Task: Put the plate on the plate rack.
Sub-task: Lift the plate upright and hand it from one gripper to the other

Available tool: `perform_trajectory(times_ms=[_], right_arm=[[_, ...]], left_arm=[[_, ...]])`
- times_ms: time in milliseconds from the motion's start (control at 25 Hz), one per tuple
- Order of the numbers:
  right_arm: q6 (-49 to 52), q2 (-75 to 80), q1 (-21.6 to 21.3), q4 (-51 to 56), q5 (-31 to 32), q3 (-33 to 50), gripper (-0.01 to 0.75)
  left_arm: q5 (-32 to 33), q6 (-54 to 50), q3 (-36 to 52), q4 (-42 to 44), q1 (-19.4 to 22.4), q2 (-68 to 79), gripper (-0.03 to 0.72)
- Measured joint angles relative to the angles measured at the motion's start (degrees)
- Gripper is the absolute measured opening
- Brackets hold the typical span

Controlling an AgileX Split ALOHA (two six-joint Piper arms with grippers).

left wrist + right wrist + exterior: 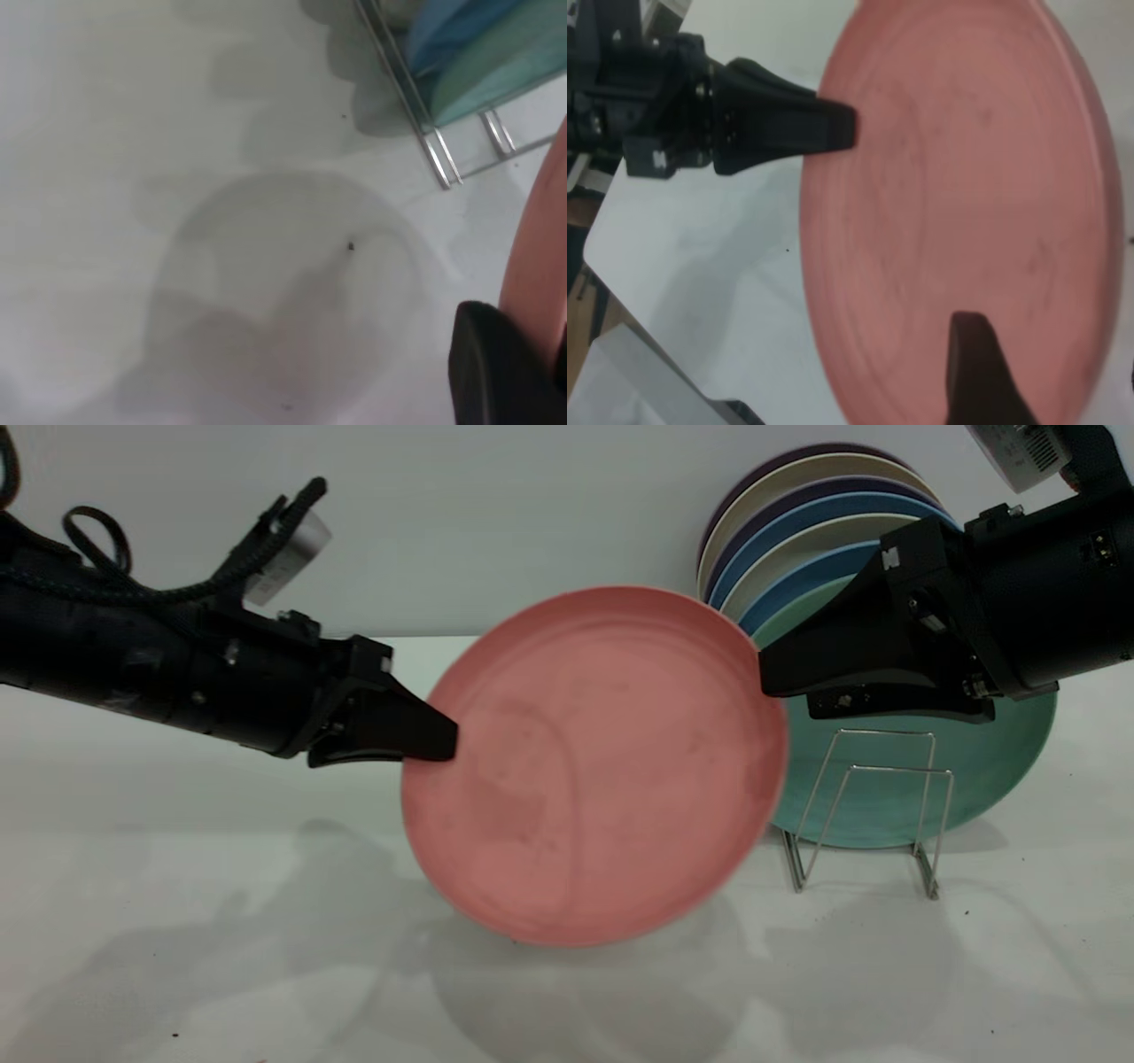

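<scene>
The salmon-pink plate [594, 766] hangs upright in the air above the table, its face toward the exterior camera. My left gripper [447, 737] is shut on its left rim. My right gripper [769, 679] is open at its upper right rim. In the right wrist view the plate [957, 195] fills the frame, with one right finger [973, 367] on its face and the left gripper [833, 126] at the far rim. In the left wrist view a left finger [496, 372] lies against the plate's edge [542, 257]. The silver wire plate rack [873, 779] stands just right of the plate.
A teal-green plate [992, 762] stands in the rack, with several blue, cream and purple plates [797, 514] stacked upright behind it. The rack's feet [443, 155] and the teal plate [496, 75] also show in the left wrist view. The white table [177, 921] spreads below.
</scene>
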Motion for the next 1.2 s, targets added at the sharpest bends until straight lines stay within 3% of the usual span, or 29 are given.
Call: perform_trajectory(times_ms=[720, 1000, 1120, 1200], right_arm=[[2.64, 0.0, 0.0, 0.0, 0.29, 0.0, 0.424], [3.2, 0.0, 0.0, -0.41, 1.85, 0.0, 0.401], [3.4, 0.0, 0.0, -1.74, 2.1, 0.0, 0.34], [3.63, 0.0, 0.0, -3.43, 2.21, 0.0, 0.219]], left_arm=[[9.46, 1.85, 0.05, -0.02, -0.56, -0.02, 0.015], [9.21, 2.14, -2.4, -0.01, -4.86, -0.02, 0.015], [8.16, 1.94, -3.47, -0.01, -5.78, -0.02, 0.015], [7.75, 1.92, -3.52, -0.01, -5.78, -0.02, 0.015]])
